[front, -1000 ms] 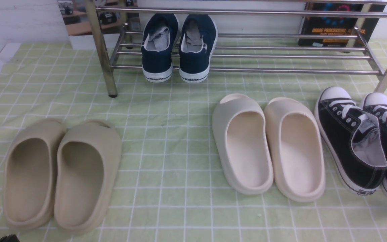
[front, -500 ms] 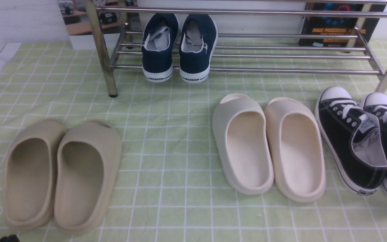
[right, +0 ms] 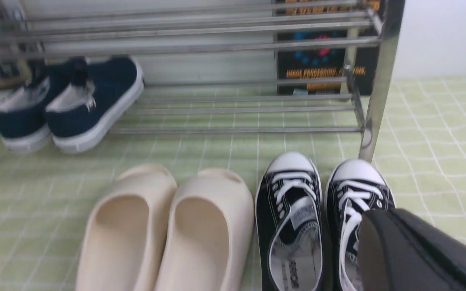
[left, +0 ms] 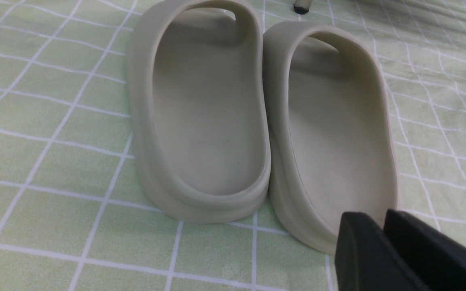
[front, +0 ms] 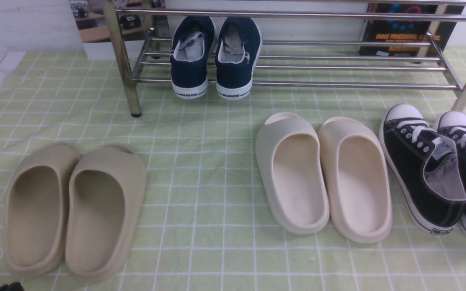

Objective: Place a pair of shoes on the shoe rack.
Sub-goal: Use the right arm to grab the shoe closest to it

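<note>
Black sneakers sit side by side on the green checked cloth. They are at the far right of my front view, toes pointing at the shoe rack. They are on the cloth, not on the rack, with their toe caps just short of the rack's right front leg.

Just left of them is a pair of cream slides, close but not touching as far as I can see. A pair of beige slides lies well apart on the left. Navy sneakers stand on the rack's lower shelf near its left end, heels toward me. A dark box with orange lettering stands behind the rack on the right.

Right gripper shows as one dark, blurred mass over the heel of the right-hand sneaker. Its jaws are shut and it does not touch the shoe.

Left gripper is by the heel of a beige slide. Its fingers are slightly apart and hold nothing.
</note>
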### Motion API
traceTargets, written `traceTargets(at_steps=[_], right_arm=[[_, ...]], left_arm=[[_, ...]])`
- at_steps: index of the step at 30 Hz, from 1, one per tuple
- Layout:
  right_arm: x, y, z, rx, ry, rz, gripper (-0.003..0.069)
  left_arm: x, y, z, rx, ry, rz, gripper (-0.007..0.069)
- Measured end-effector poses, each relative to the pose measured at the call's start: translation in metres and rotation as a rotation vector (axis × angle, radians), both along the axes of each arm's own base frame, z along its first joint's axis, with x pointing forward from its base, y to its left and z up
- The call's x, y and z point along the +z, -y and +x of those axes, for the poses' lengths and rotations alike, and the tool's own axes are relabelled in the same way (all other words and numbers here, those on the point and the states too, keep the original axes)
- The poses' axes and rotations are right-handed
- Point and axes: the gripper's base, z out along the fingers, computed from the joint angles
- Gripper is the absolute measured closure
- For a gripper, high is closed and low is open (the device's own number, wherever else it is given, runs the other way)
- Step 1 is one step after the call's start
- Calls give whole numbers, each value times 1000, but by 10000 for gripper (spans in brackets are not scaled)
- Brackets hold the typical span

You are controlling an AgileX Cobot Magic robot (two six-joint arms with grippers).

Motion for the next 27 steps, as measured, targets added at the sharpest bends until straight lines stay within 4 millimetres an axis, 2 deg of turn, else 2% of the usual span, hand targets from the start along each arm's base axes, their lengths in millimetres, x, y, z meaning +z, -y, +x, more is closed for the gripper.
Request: traceTargets(at_steps=[1, 2, 3, 4, 5, 7, 8, 10, 11, 13, 14, 16, 17, 19, 21, 22, 25, 27], right_arm=[[3, -2, 19, 52, -133, -26, 662], [4, -5, 29, 85, -207, -45, 662], [6, -5, 29, 90, -199, -50, 662], [2, -10, 49, 146, -346, -83, 662], [3, -12, 50, 158, -355, -88, 662], [-10, -23, 83, 234, -564, -138, 662], [-11, -23, 86, 235, -576, -138, 662], [-27, -32, 121, 265, -702, -150, 662], [-30, -33, 127, 267, -716, -148, 662], [-47, -38, 159, 271, -795, -147, 662], [-50, -38, 164, 271, -807, -147, 662], [-70, -42, 192, 273, -880, -150, 660], [-72, -42, 194, 273, -889, -150, 659], [-98, -44, 216, 272, -972, -164, 640], [-120, -43, 229, 263, -1035, -196, 600], [-123, -43, 230, 262, -1043, -200, 589], [-144, -40, 242, 225, -1076, -242, 459], [-147, -39, 244, 214, -1078, -254, 414]], left_arm=[[0, 0, 0, 0, 0, 0, 526], [0, 0, 0, 0, 0, 0, 525], [0, 0, 0, 0, 0, 0, 525], [0, 0, 0, 0, 0, 0, 523], [0, 0, 0, 0, 0, 0, 522], [0, 0, 0, 0, 0, 0, 518], [0, 0, 0, 0, 0, 0, 518], [0, 0, 0, 0, 0, 0, 514], [0, 0, 0, 0, 0, 0, 514], [0, 0, 0, 0, 0, 0, 512], [0, 0, 0, 0, 0, 0, 512], [0, 0, 0, 0, 0, 0, 511], [0, 0, 0, 0, 0, 0, 511], [0, 0, 0, 0, 0, 0, 508], [0, 0, 0, 0, 0, 0, 508], [0, 0, 0, 0, 0, 0, 508], [0, 0, 0, 0, 0, 0, 508], [0, 0, 0, 0, 0, 0, 507]])
